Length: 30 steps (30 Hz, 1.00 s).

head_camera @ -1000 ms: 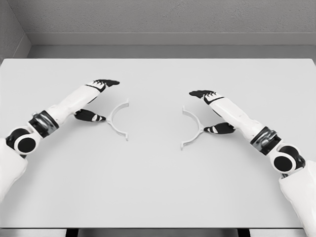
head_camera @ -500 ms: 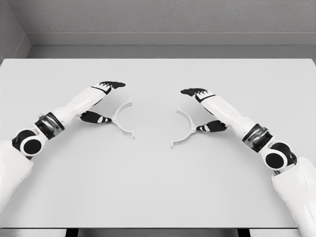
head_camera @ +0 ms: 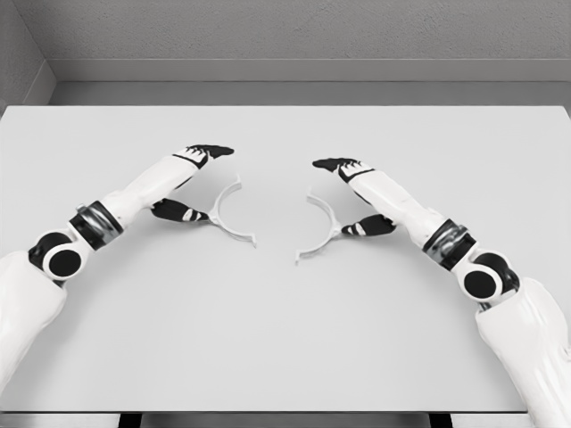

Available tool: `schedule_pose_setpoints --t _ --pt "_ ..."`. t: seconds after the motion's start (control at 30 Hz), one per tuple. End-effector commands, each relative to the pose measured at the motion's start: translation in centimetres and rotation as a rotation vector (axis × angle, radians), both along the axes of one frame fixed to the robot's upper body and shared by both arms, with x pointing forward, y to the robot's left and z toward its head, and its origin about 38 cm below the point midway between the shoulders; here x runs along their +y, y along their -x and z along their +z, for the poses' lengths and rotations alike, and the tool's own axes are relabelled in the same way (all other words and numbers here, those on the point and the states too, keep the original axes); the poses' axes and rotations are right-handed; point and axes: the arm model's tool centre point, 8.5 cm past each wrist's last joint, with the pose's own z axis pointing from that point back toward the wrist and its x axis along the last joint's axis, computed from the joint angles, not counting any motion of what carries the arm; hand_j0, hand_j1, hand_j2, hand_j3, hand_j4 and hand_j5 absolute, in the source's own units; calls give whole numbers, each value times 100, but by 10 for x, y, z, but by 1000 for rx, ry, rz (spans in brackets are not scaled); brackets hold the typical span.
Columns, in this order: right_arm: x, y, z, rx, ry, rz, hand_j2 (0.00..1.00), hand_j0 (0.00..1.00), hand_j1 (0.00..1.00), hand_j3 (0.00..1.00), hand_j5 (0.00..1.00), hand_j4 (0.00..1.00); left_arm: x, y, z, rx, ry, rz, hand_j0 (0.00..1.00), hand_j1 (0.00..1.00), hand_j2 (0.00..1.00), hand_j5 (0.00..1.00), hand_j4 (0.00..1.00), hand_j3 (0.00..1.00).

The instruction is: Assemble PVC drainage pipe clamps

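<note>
On the white table (head_camera: 285,339), two white half-ring clamps face each other near its middle, apart. The left hand (head_camera: 192,183) pinches the left clamp half (head_camera: 230,214); the right hand (head_camera: 352,196) pinches the right clamp half (head_camera: 319,230). No writing shows anywhere.

A plain white table (head_camera: 285,339) stands before a grey textured wall (head_camera: 294,31).
</note>
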Motion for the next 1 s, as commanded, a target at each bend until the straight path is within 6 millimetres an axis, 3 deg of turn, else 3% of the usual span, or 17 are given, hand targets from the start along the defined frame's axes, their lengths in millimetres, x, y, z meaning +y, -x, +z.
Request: schedule_pose_setpoints --t 0.0,0.23,0.97 --pt "1 0 -3 10 -10 -3 100 100 100 100 100 100 5 -1 2 -1 4 12 100 100 100 100 100 100" --pt "15 -2 -5 19 -21 18 100 100 100 100 100 100 10 -12 -1 17 -5 38 100 100 100 100 100 100" --pt "42 -12 -11 53 -30 41 100 100 100 100 100 100 -11 -9 -5 21 16 3 100 100 100 100 100 100"
